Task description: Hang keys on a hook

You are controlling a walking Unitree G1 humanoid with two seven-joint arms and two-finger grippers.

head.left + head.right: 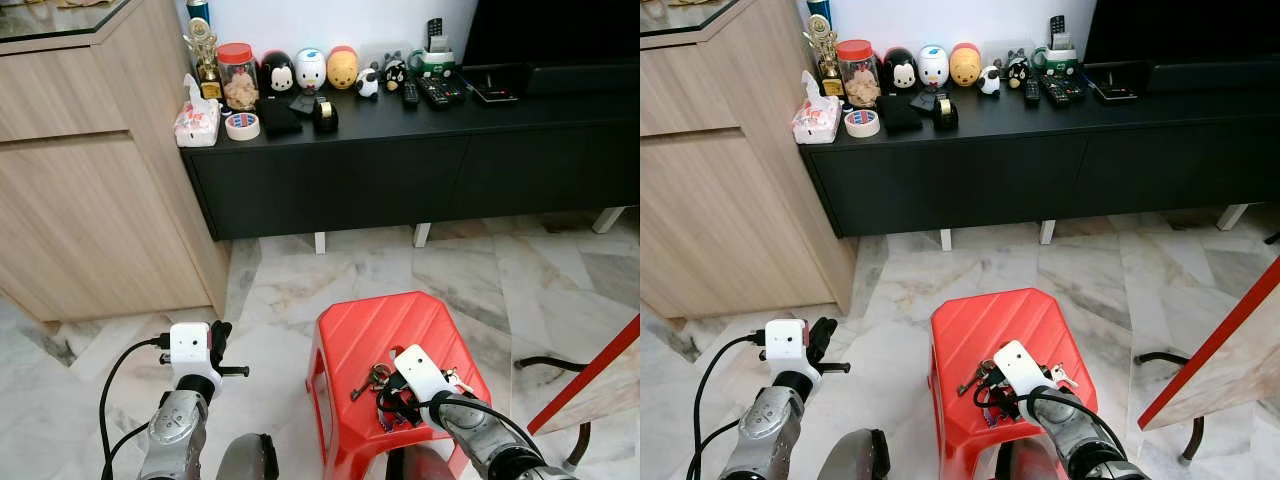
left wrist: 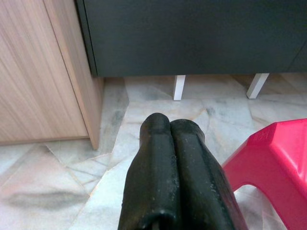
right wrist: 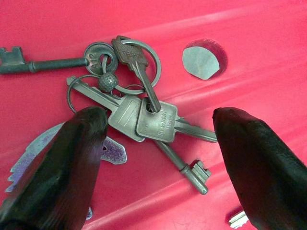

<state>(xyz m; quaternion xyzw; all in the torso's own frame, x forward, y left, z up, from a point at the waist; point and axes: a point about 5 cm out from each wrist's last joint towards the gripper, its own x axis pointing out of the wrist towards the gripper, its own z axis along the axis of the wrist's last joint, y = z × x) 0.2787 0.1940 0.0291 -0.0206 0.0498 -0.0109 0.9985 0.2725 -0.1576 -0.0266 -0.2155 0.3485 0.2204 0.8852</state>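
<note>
Marble floor (image 1: 420,270), black TV console (image 1: 400,170) along wall, wooden cabinet (image 1: 90,170) at left. Red plastic stool (image 1: 375,340) in foreground. Bunch of keys (image 3: 134,103) lying flat on stool seat, rings tangled, long old-style key pointing away, purple tag beneath. Right hand (image 3: 160,158) hovering low over keys, fingers (image 3: 72,153) spread wide either side, gripping nothing. Left hand (image 2: 170,177) held over floor beside stool, fingers pressed together, empty.
</note>
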